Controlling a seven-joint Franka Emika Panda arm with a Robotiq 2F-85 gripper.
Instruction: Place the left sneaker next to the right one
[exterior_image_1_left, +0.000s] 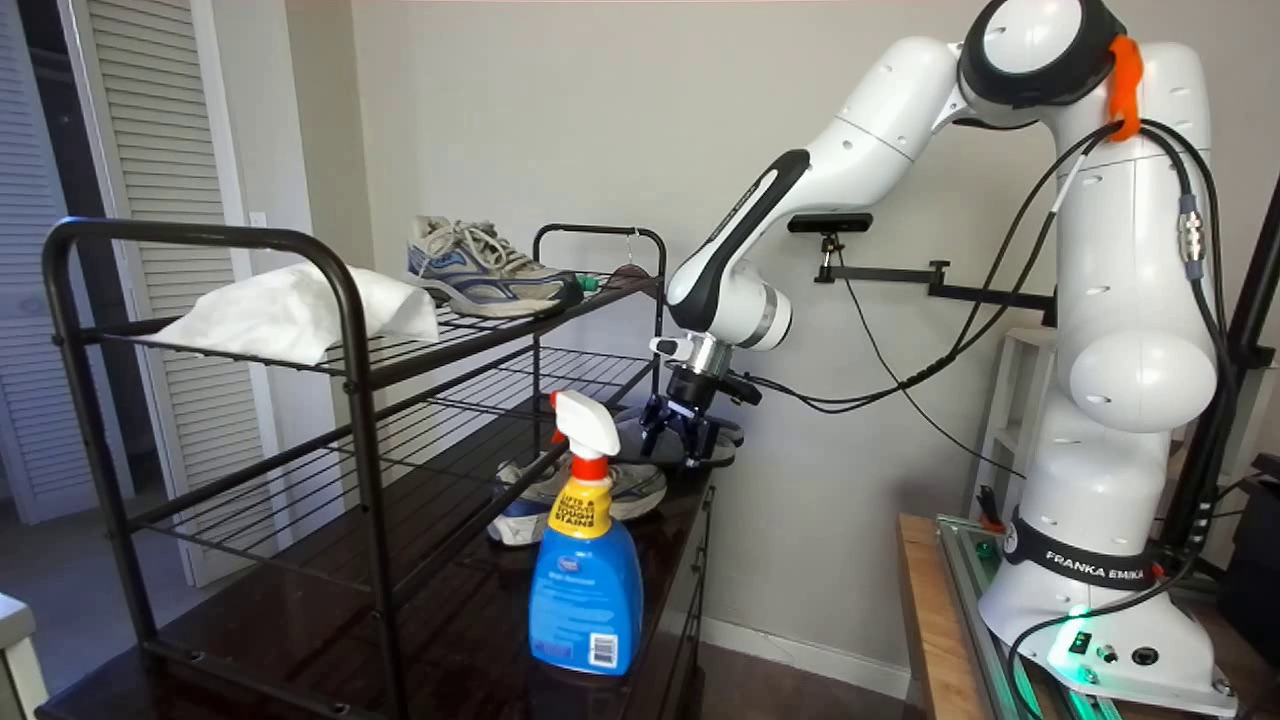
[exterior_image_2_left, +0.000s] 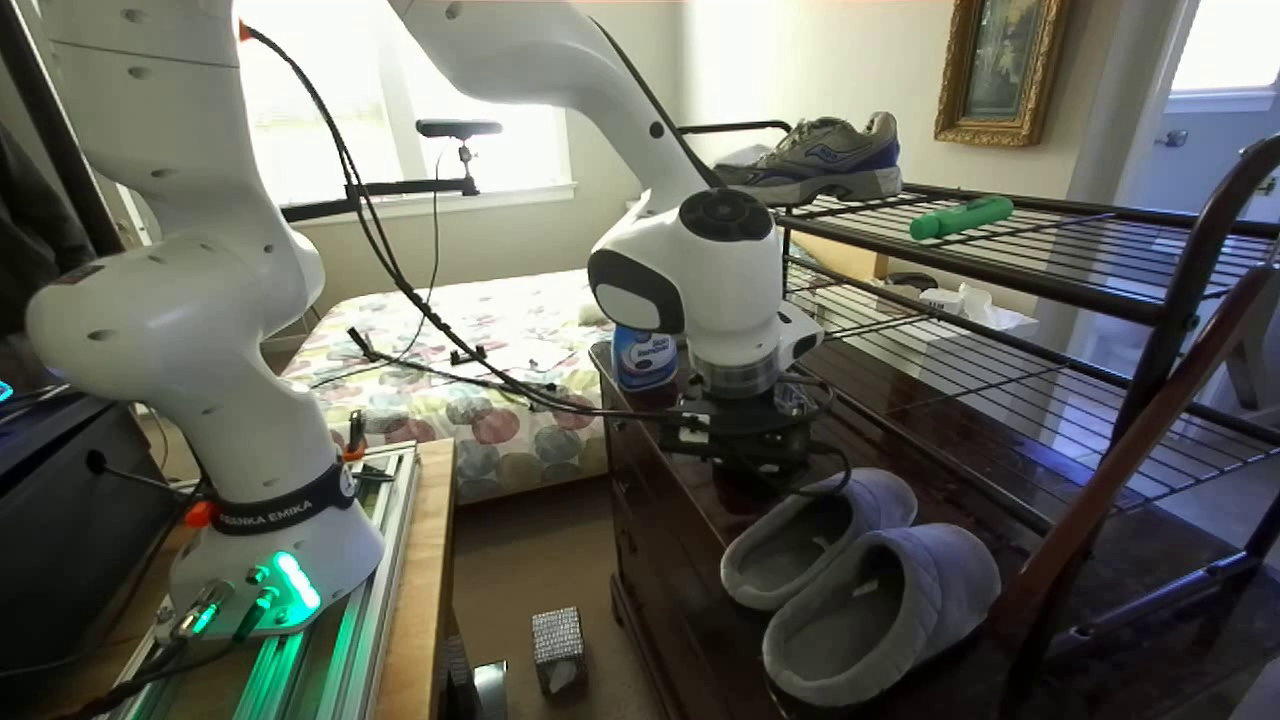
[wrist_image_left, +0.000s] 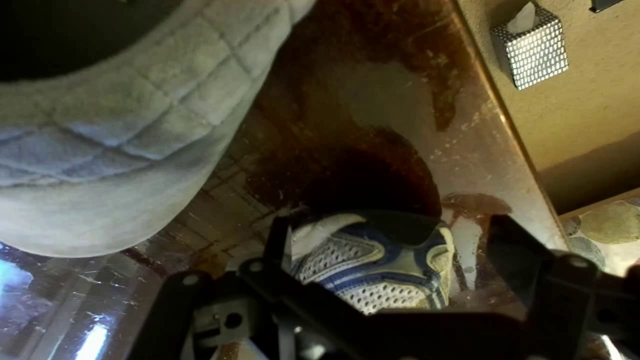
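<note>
A grey-white sneaker with blue trim (exterior_image_1_left: 490, 270) rests on the rack's top shelf, visible in both exterior views (exterior_image_2_left: 830, 165). Its mate (wrist_image_left: 370, 265) is on the dark dresser under the rack, partly behind the spray bottle in an exterior view (exterior_image_1_left: 637, 492). Which is left and which is right I cannot tell. My gripper (exterior_image_1_left: 671, 447) points down close to the dresser sneaker. In the wrist view, the jaws stand wide with that sneaker showing between them; bare dresser shows between it and the right-hand finger (wrist_image_left: 515, 255). Whether the left-hand finger touches it is unclear.
A blue spray bottle (exterior_image_1_left: 585, 600) stands in front of the dresser sneaker. Grey slippers (exterior_image_2_left: 885, 610) sit beside the gripper, one very near in the wrist view (wrist_image_left: 125, 125). The black wire rack (exterior_image_1_left: 365, 450) rises alongside, carrying a white cloth (exterior_image_1_left: 300, 310) and green tube (exterior_image_2_left: 960, 217).
</note>
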